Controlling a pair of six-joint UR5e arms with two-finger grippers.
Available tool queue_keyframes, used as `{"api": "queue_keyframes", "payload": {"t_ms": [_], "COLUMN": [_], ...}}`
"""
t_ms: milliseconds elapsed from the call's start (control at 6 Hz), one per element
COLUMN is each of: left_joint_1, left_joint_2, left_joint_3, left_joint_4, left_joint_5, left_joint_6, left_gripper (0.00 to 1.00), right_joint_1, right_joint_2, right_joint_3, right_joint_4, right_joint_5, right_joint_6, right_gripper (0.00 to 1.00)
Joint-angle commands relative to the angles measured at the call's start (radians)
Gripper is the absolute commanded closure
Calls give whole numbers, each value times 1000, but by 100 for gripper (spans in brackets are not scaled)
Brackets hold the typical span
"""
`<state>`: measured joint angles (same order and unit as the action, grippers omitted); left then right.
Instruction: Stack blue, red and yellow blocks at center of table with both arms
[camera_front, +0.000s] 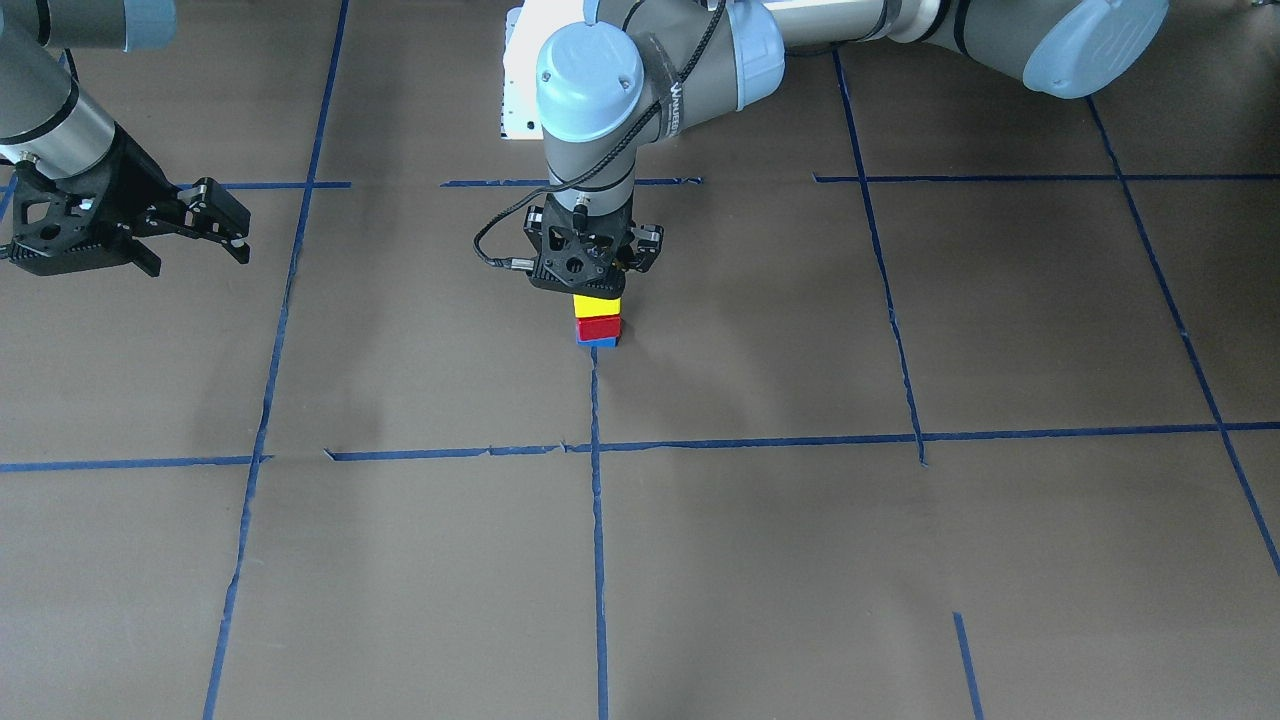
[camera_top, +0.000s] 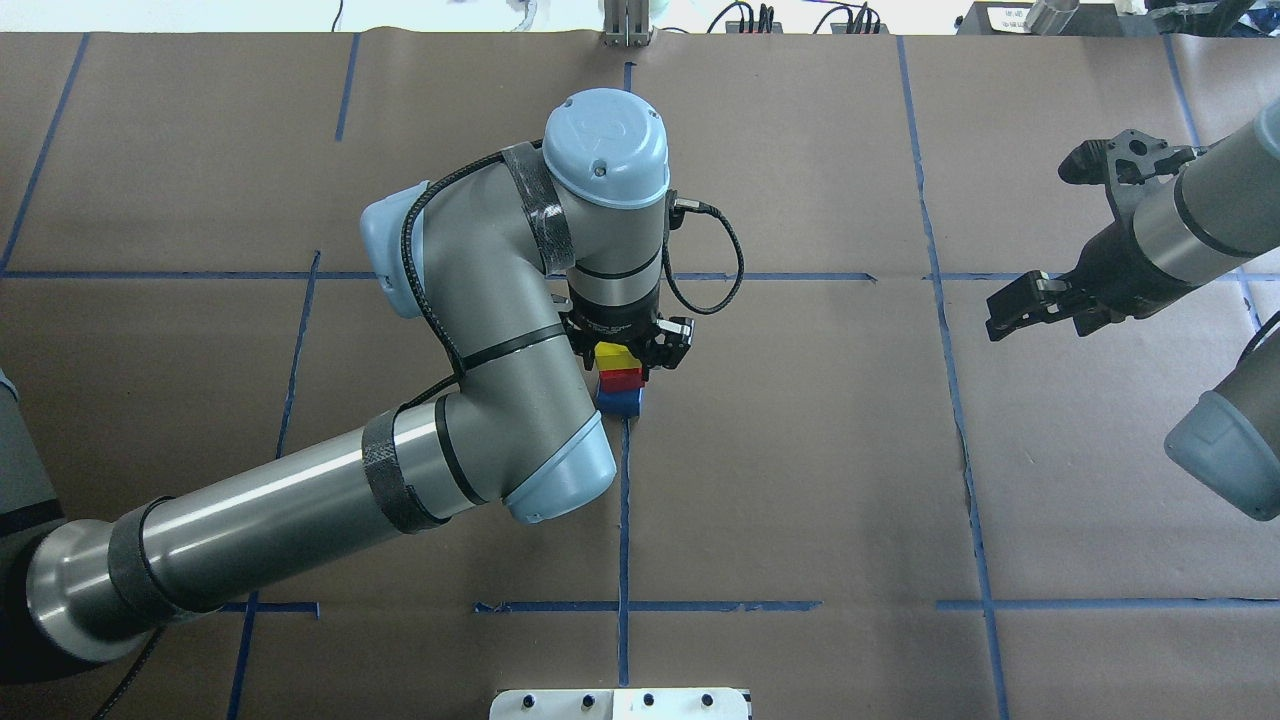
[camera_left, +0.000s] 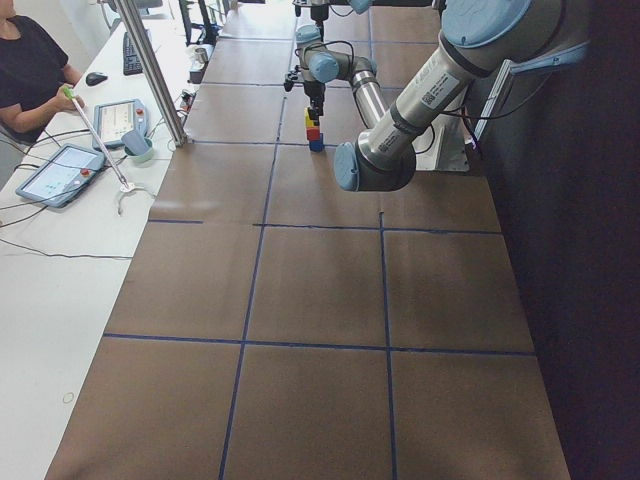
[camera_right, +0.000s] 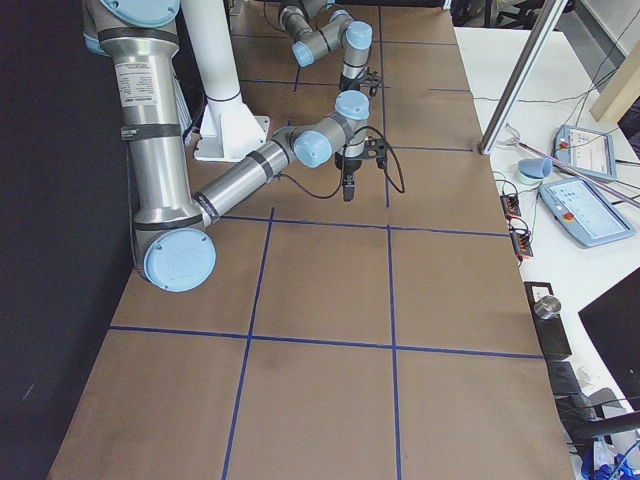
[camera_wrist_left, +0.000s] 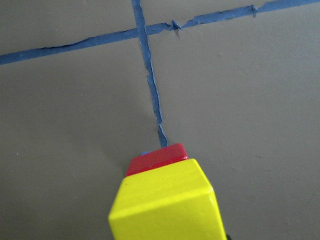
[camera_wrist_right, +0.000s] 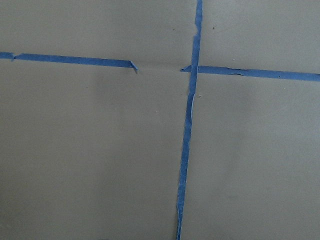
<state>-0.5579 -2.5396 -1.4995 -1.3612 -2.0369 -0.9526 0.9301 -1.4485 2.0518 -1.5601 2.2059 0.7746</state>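
Observation:
A yellow block (camera_front: 597, 304) sits on a red block (camera_front: 598, 326), which sits on a blue block (camera_front: 599, 342), as one stack at a blue tape line near the table's middle. My left gripper (camera_front: 597, 290) points straight down over the stack, its fingers closed on the sides of the yellow block (camera_top: 613, 357). The left wrist view shows the yellow block (camera_wrist_left: 167, 202) close up, with the red block (camera_wrist_left: 157, 157) under it. My right gripper (camera_front: 238, 232) is open and empty, held above the table far to the side; it also shows in the overhead view (camera_top: 1005, 312).
Brown paper with a grid of blue tape lines (camera_front: 597, 520) covers the table. A white base plate (camera_front: 520, 90) lies behind the stack on the robot's side. A person (camera_left: 30, 70) sits at a side desk with tablets (camera_left: 60, 175).

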Motion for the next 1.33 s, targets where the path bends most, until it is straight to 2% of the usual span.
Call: {"api": "queue_keyframes", "payload": {"t_ms": [0,167,333,500,667,833,1167], "left_joint_1": [1,1,0,-17,-66,-101,-228], "left_joint_2": [2,1,-1,34,130,279,550], "left_joint_3": [1,1,-13,-145,-333,-475,-685], "left_joint_4": [-1,-1,1,49,126,126,128], "left_joint_5": [3,9,9,8,7,6,-6], "left_joint_6": [-3,-2,-3,-3,9,50,304], "left_gripper": [7,0,0,0,0,0,0], "right_joint_1": [0,0,0,1,16,76,218], "right_joint_2": [0,0,0,-1,-7,-32,-140], "right_joint_3": [1,-1,-2,-2,-1,-1,-2], "right_joint_4": [0,0,0,0,0,-8,-14], "right_joint_5": [0,0,0,0,3,18,32], "right_joint_6": [0,0,0,-2,-3,-47,-299], "right_gripper": [0,0,0,0,0,0,0]}}
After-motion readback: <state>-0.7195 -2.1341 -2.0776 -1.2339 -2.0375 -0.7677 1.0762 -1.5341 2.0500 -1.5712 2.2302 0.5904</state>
